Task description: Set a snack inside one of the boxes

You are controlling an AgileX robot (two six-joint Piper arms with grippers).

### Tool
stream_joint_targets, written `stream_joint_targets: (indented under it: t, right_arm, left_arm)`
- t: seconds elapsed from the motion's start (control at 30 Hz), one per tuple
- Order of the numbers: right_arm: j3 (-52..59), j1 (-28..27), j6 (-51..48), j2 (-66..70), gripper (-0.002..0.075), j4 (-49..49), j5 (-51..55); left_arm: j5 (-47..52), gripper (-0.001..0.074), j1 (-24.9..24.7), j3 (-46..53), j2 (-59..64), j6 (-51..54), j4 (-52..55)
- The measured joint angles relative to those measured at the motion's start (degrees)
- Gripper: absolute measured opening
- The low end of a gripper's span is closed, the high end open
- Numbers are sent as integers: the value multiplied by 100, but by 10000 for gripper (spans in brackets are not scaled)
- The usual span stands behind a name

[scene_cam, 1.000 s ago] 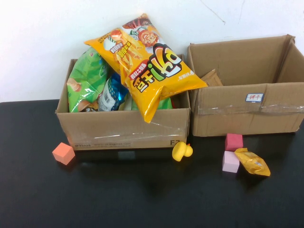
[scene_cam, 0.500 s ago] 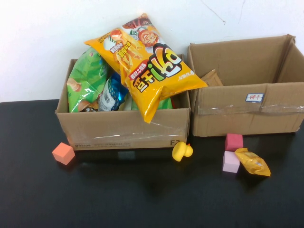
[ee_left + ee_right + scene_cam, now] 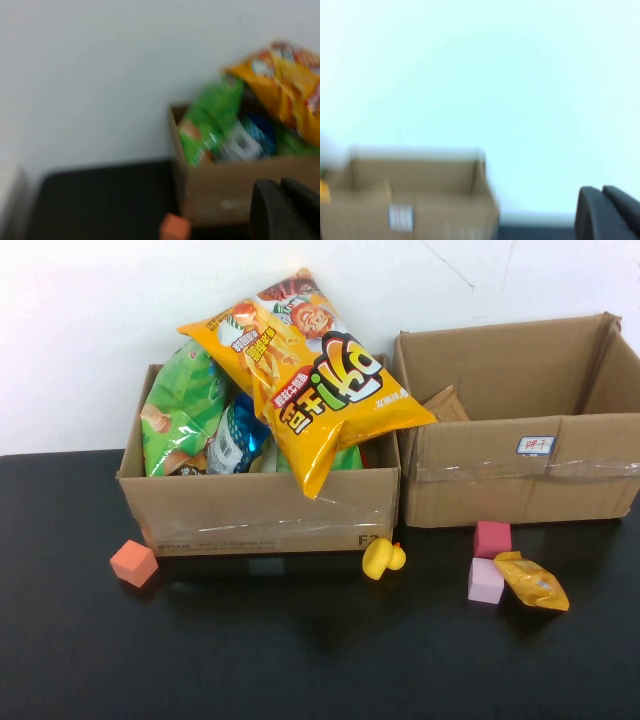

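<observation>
Crinkled yellow-orange foil marked the snack point(image 3: 533, 582), a small packet lying on the black table point(image 3: 300, 660) at the lower right of the high view, touching a pale pink cube point(image 3: 486, 581) on its left, with a darker pink cube point(image 3: 492, 538) just behind. It looked light and soft, likely to crumple and slide under pressure, so a pinch across its puffed middle or along a sealed edge seemed the safest hold. The labelled box point(image 3: 520, 465) stood directly behind it at the right of the frame, open at the top and apparently nearly empty. The other cardboard box point(image 3: 260, 510) sat at centre left, stuffed with bags, a large chip bag point(image 3: 300, 370) spilling over its front; a rubber duck point(image 3: 382, 559) and an orange cube point(image 3: 133, 563) lay before it.

Neither arm appeared in the high view. The left gripper point(image 3: 285, 212) showed only as a dark shape at the lower right of its wrist view, facing the stuffed box; the right gripper point(image 3: 607, 212) showed likewise, facing the labelled box. Whether either was apart or together could not be told. The snack appeared in neither wrist view, so both grippers seemed well apart from it.
</observation>
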Motion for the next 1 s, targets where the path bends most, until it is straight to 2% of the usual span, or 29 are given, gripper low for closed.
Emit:
stream_joint_targets:
  t: [0.17,0.3,0.47,0.6,0.77,0.9,1.0]
  right_arm:
    - [-164,0,-302,1084,-1,37,1282]
    - [-164,0,-924,2040,-1,165,1715]
    - [-164,0,-1116,3133,-1,192,643]
    - [-164,136,-1138,4123,-1,323,-88]
    - [-319,910,-1296,5374,3,333,-286]
    - [-639,1604,-1481,6361,78,272,-392]
    - [-1005,1865,-1514,7123,220,259,-430]
  left_arm:
    - [378,-2,0,-275,1418,0,-1161]
    - [518,-2,0,-275,2478,76,-1843]
    - [728,-2,0,-275,3540,982,-2077]
    - [765,-2,0,-275,3899,1152,-2100]
    - [765,-2,0,-275,3900,1303,-2102]
    - [765,-2,0,-275,3900,1326,-2203]
    - [700,-2,0,-275,3900,1326,-2277]
